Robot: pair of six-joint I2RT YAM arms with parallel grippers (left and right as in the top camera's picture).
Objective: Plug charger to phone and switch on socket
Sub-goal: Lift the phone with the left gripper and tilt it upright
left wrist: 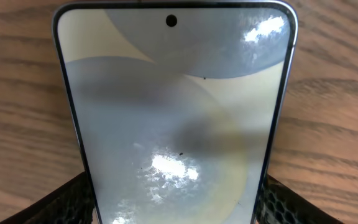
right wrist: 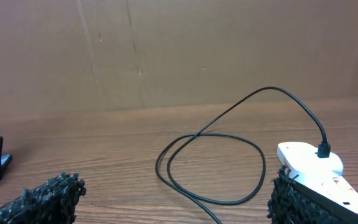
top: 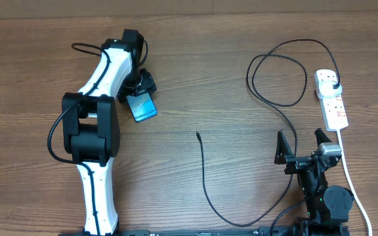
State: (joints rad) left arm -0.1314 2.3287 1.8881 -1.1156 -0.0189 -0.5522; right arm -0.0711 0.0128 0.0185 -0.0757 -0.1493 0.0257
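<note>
Sitting between the fingers [left wrist: 67, 199] of the left end effector [left wrist: 176, 202], the phone [top: 142, 107] faces screen-up, cyan-blue from overhead. The left wrist view shows the black pads meeting both of its long edges near the end closest to the camera, so this end effector is clamped on the phone across its width. The phone's far end, with the small camera hole, points away from the wrist, and the wooden bench [top: 195, 52] shows on both sides of it.

To the right of the phone in the overhead view, near but apart from it, the charger [top: 204, 177] ends in its small black connector tip, lying free on the wood. From there the cable runs away from the phone toward the near edge, curves back up, loops once and reaches the socket [top: 333, 105], well to the phone's right; the black plug sits in the socket's far end. The socket's thick white cord trails toward the near edge.

Between the cable and that cord, also well to the phone's right, the right end effector [top: 301, 145] hangs with its jaws spread wide, holding nothing.
</note>
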